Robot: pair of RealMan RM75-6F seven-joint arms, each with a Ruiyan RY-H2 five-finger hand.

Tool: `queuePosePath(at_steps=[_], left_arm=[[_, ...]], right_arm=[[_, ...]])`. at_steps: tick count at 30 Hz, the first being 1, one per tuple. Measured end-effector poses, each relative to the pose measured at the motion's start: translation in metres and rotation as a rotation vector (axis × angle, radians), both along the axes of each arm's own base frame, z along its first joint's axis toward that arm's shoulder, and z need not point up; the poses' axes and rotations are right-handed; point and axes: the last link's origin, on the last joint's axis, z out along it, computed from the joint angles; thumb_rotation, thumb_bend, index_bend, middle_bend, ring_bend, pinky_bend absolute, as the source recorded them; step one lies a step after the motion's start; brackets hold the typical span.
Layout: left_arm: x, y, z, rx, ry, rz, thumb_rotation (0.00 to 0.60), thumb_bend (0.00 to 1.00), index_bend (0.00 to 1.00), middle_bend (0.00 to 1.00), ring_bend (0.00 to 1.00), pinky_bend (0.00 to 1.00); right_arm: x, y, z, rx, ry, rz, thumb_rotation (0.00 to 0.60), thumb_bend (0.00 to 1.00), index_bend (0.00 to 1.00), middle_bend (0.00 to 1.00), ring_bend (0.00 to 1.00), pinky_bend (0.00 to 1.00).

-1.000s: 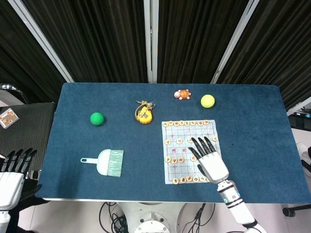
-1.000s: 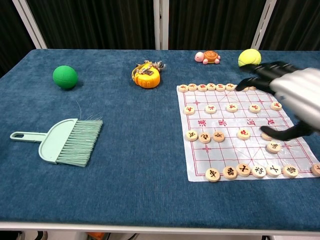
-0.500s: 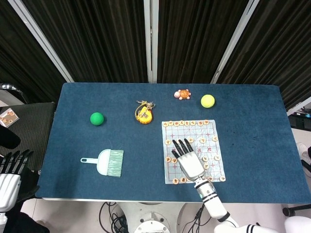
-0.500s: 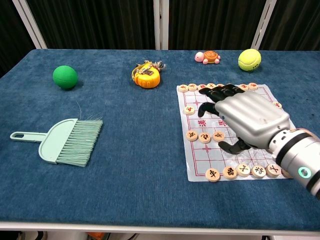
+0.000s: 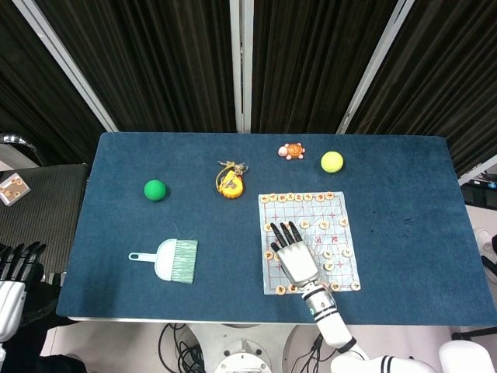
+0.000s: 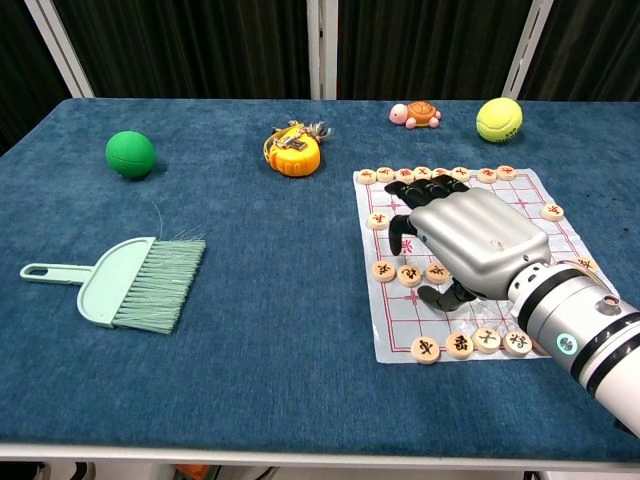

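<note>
Since a moment ago the right hand has slid leftward over the chess sheet, from its right edge toward its left columns, and the left hand has stayed about where it was beside the table, off its near-left corner.

Now the right hand lies palm down over the middle-left part of the chess sheet, dark fingers stretched forward and slightly apart, thumb tucked under toward the near rows; it grips nothing that shows, though its palm hides several wooden chess pieces. Pieces in the sheet's far row sit just past the fingertips, and the near row lies just below the wrist. Whether the fingers touch the sheet cannot be told.

The left hand shows only in the head view, fingers up and apart, holding nothing, well apart from the chess sheet.

Left of the chess sheet lies a mint dustpan brush. Beyond the sheet's far-left corner sits an orange toy pumpkin, with a green ball farther left. Beyond the sheet's far edge are a toy turtle and a yellow tennis ball.
</note>
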Motion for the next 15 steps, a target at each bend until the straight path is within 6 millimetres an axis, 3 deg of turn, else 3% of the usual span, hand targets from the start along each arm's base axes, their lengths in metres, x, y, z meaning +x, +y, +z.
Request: queuePosePath(at_steps=[15], left_arm=[[-0.005, -0.0022, 0.0058, 0.007, 0.009, 0.008, 0.6, 0.1, 0.05, 0.05, 0.0, 0.0]], right_arm=[[0.0018, -0.0051, -0.0053, 0.006, 0.004, -0.018, 0.6, 0.26, 0.49, 0.02, 0.0, 0.0]])
